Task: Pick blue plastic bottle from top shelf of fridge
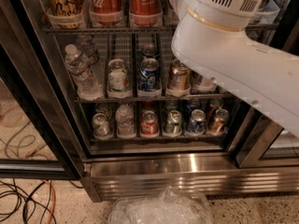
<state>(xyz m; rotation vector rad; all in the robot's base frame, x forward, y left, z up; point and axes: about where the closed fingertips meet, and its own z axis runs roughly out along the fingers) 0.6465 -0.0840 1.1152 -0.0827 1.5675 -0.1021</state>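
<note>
The fridge (187,171) stands open in front of me, with wire racks and a ribbed steel base. On the top shelf (107,30), at the far left, stands a plastic bottle (64,1): clear, brownish lower body, label with dark text, seated in a clear plastic holder. Only its lower part shows. My white arm (233,64) crosses the upper right of the view and hides the right end of the top shelf. My gripper is out of view, past the arm's end at the top edge.
Two red Coca-Cola cans (106,1) stand right of the brownish bottle. A small water bottle (81,73) and several cans (149,73) fill the lower racks. A dark door frame (32,111) stands at left. Cables (23,199) and a crumpled clear plastic bag (161,209) lie on the floor.
</note>
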